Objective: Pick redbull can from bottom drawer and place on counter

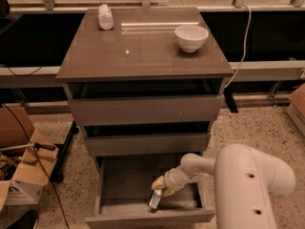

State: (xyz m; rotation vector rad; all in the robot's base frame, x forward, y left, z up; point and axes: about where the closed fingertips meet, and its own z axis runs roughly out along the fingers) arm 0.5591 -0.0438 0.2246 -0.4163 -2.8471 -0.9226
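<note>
One gripper (158,190) in bottom drawer (138,218) — atop half-hidden redbull can (154,202).

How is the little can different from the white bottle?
The redbull can is silver and blue; the bottle is white. The can is down in the open bottom drawer, right at the gripper; the bottle is up on the counter, with no gripper near. Both are small and slim.
</note>
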